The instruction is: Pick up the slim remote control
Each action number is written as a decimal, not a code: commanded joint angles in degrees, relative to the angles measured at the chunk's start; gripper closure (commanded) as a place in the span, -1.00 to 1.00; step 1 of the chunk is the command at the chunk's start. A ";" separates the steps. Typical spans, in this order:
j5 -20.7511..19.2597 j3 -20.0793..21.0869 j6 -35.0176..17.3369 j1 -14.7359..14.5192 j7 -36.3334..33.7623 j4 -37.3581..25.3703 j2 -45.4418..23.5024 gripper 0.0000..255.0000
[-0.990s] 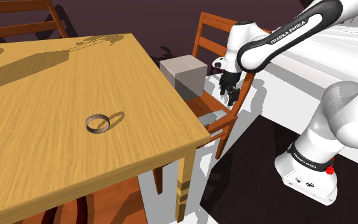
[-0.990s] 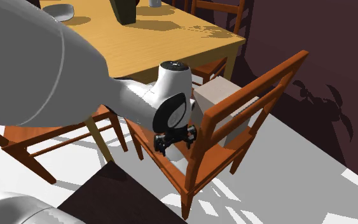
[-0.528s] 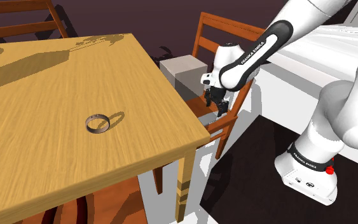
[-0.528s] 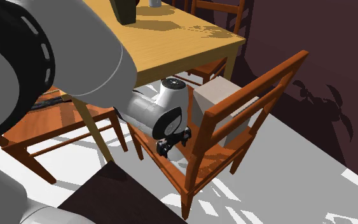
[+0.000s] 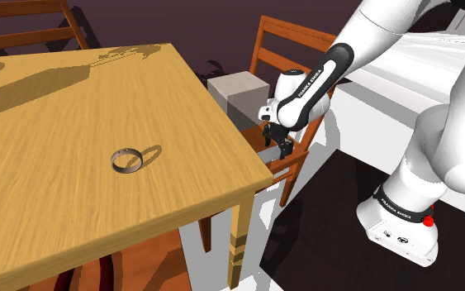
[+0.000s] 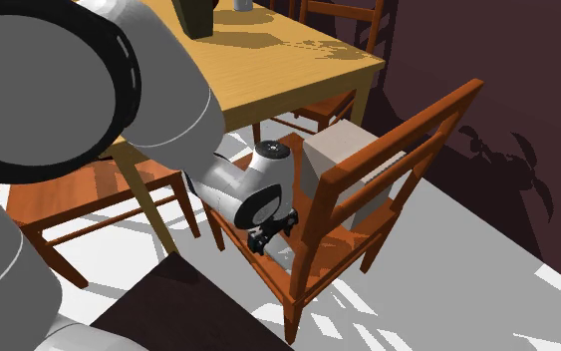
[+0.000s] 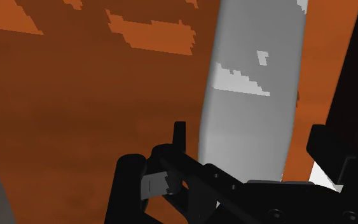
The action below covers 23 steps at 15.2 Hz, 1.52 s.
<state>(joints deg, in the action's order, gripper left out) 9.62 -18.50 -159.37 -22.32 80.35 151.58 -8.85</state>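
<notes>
**A:** Where is your gripper?

**B:** My gripper (image 7: 247,137) hangs low over the orange-brown chair seat (image 7: 75,95). My fingers (image 7: 179,137) are spread wide and clasp nothing.

**A:** And the remote?

**B:** The remote (image 7: 250,83), a slim grey slab, lies flat on that seat right under my hand. It runs lengthwise between my two fingers and away from me. There is a gap on each side, so neither finger touches it.

**A:** What else is near?

**B:** A grey box (image 5: 239,97) sits on the same seat, just beyond my hand to the left in the shoulder view. Further left stands the wooden table (image 5: 73,99), with a small dark ring (image 5: 126,159) lying on it, well apart from me.
</notes>
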 commanded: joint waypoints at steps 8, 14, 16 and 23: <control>1.09 0.50 -0.76 0.31 0.85 -0.22 -1.04 1.00; -2.10 -1.00 1.66 -0.57 -1.54 0.19 2.02 1.00; -4.09 -1.72 3.34 -0.88 -2.98 0.32 3.99 1.00; -9.77 -2.68 9.56 -0.82 -7.10 0.22 10.62 1.00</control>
<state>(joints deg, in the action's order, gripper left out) 0.75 -21.06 -150.72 -23.25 73.82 151.63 0.62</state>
